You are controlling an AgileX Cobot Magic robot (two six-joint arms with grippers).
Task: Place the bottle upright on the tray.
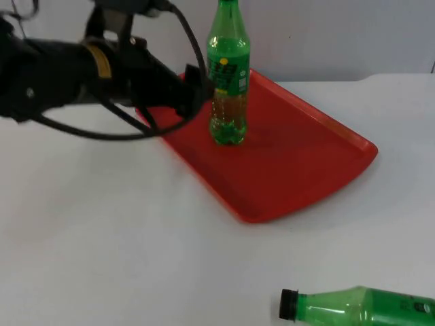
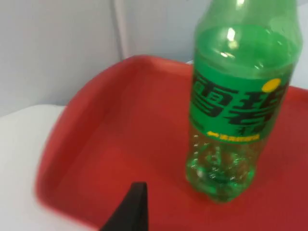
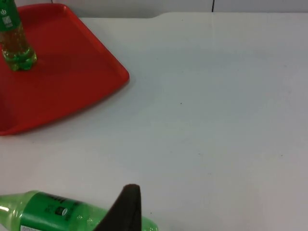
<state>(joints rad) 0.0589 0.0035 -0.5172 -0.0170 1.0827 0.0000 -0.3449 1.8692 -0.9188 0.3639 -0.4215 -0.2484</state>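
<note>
On my feed the left arm [image 1: 61,68] was matte black, a thick rounded tube with a dull yellow band [image 1: 101,61] around it, on the stretch farther from the red tray [image 1: 306,170]. The left gripper [image 1: 198,87], at the tray's rim, was black and blocky. Above the tray floor its fingertip [image 2: 129,209] was a tapered black wedge. Of the right gripper [image 3: 125,211], well apart from the tray, I saw a like dark wedge with a rounded tip.
</note>
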